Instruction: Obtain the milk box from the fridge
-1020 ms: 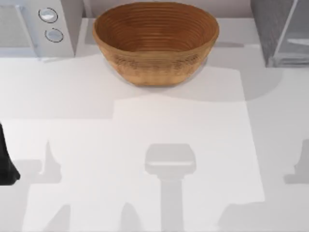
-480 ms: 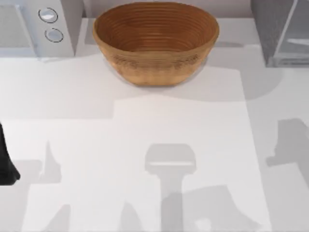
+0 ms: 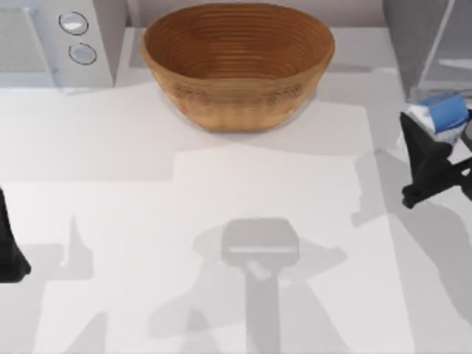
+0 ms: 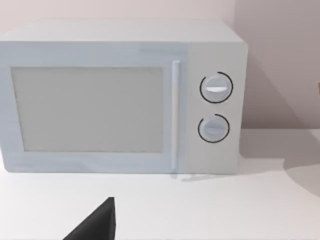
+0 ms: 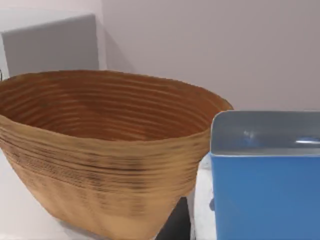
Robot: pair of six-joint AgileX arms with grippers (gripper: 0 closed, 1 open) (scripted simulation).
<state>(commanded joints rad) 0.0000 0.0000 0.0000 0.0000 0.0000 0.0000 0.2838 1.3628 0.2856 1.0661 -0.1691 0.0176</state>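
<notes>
The milk box, a small white carton with a blue face, hangs at the table's right edge just in front of the fridge. My right gripper is shut on it, with its black body below the carton. Up close in the right wrist view, the milk box shows its blue face beside the wicker bowl. My left gripper is parked at the table's left edge, and one dark fingertip of it shows in the left wrist view.
A large wicker bowl stands at the back centre. The white microwave with two round knobs occupies the back left corner and faces the left wrist camera as the microwave. Arm shadows cross the white tabletop.
My right gripper has come into the top view from the right edge, carrying the milk box. The shadows on the table have shifted. The left arm has stayed put.
</notes>
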